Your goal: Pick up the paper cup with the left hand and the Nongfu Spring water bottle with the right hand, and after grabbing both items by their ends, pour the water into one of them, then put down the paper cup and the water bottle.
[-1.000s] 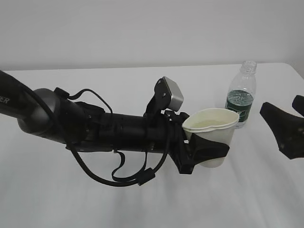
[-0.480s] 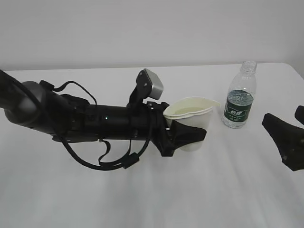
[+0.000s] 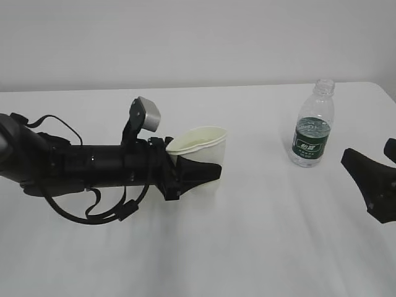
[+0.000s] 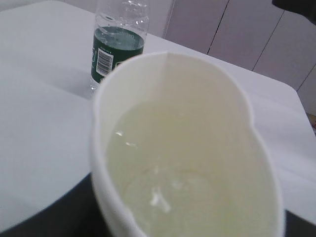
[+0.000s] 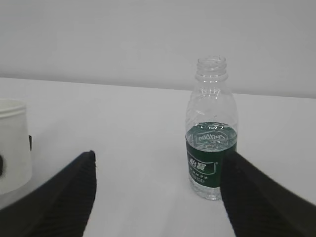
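**Cup squeezed in the left gripper, bottle standing alone**

In the exterior view the left arm lies low across the left half of the frame, a matte black tube with loose black cables looping beneath it and a small grey box on its wrist. Its left gripper (image 3: 197, 173) is clamped around the paper cup (image 3: 201, 162) just left of the frame's centre. The cup is white, thin-walled and tapered, with a rolled rim; the black fingers (image 3: 201, 170) press its sides so that the mouth is pinched out of round. From the left wrist view the cup (image 4: 187, 148) fills most of the frame, its rim bent into a lopsided oval, its inside pale yellowish and smooth. A shallow pool of clear water (image 4: 163, 192) sits at the bottom, showing small bright glints.

The water bottle (image 3: 312, 127) stands upright toward the upper right of the exterior view, well apart from the cup, on the white table (image 3: 247, 247), whose surface looks like faintly creased cloth. The bottle is clear, ribbed plastic with an open neck, no cap, and a dark green label band carrying a white patch. In the right wrist view the bottle (image 5: 211, 133) stands right of centre.

The right gripper (image 3: 383, 179) sits at the right edge of the exterior view, its pointed black fingers (image 5: 59, 202) spread wide and holding nothing; the bottle is ahead of them, untouched.
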You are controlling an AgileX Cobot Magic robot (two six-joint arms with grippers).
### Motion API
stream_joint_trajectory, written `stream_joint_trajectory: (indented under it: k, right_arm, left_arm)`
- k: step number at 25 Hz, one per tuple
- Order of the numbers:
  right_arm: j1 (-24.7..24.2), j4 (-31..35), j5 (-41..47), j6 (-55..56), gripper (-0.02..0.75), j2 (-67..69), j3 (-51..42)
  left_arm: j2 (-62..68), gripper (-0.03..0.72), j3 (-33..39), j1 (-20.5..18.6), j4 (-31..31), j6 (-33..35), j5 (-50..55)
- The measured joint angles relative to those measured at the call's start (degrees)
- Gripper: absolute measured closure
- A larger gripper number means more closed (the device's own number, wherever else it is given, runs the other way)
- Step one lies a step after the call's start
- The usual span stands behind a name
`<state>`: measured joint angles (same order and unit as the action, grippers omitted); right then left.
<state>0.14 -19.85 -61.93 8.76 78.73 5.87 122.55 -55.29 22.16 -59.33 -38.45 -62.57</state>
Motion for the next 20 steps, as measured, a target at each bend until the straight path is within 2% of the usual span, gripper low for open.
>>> stream_joint_trajectory:
  k: [10,16,20]
  right_arm:
    - [0.0,-0.5,0.0,-0.6,0.144,0.0,0.0]
    - [0.0,-0.5,0.0,-0.7,0.144,0.0,0.0]
    - [0.0,-0.5,0.0,-0.8,0.144,0.0,0.0]
  left_arm:
    - [-0.2,0.295,7.7,-1.2,8.0,9.9,-1.7]
    - [-0.4,0.295,13.0,-1.2,18.8,15.6,-1.7]
    - [-1.6,0.295,14.6,-1.2,24.0,19.7,-1.7]
